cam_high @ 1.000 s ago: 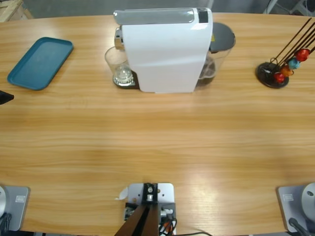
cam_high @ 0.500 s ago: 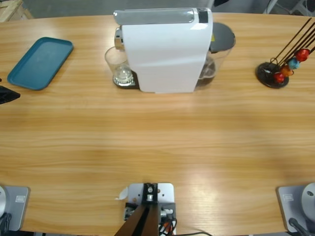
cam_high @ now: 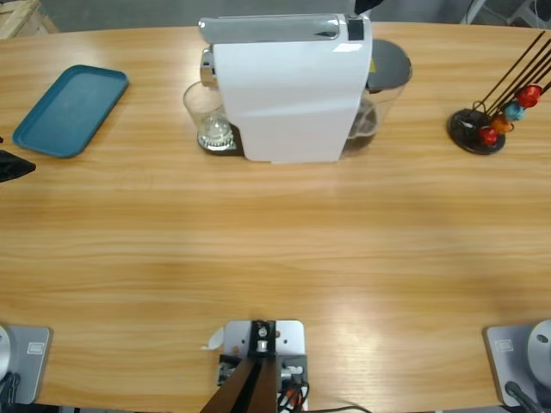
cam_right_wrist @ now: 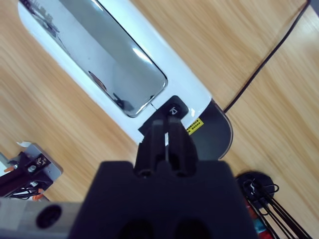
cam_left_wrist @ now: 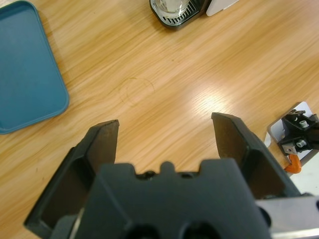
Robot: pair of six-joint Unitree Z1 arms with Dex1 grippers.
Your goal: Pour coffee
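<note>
The white coffee machine (cam_high: 284, 95) stands at the table's far middle, with a clear glass (cam_high: 205, 112) under its spout on the left. The glass looks clear; the coffee is out of view. My right gripper (cam_high: 362, 5) barely shows at the top edge of the high view. In the right wrist view, the right gripper (cam_right_wrist: 167, 124) is shut with nothing in it, its tips at the black button (cam_right_wrist: 173, 110) on the machine's top (cam_right_wrist: 99, 55). My left gripper (cam_left_wrist: 164, 124) is open over bare wood, at the left edge of the high view (cam_high: 10, 163). The glass (cam_left_wrist: 172, 6) is far to its right.
A teal tray (cam_high: 71, 110) lies at the far left, beside my left gripper in its wrist view (cam_left_wrist: 25, 69). A black capsule stand (cam_high: 478, 129) with red, orange and blue capsules stands at the far right. The machine's grey-lidded tank (cam_high: 383, 77) sits on its right side.
The right gripper's tip has come into the high view at the top edge, over the machine's rear. The left gripper edged slightly inward from the left edge, then held.
</note>
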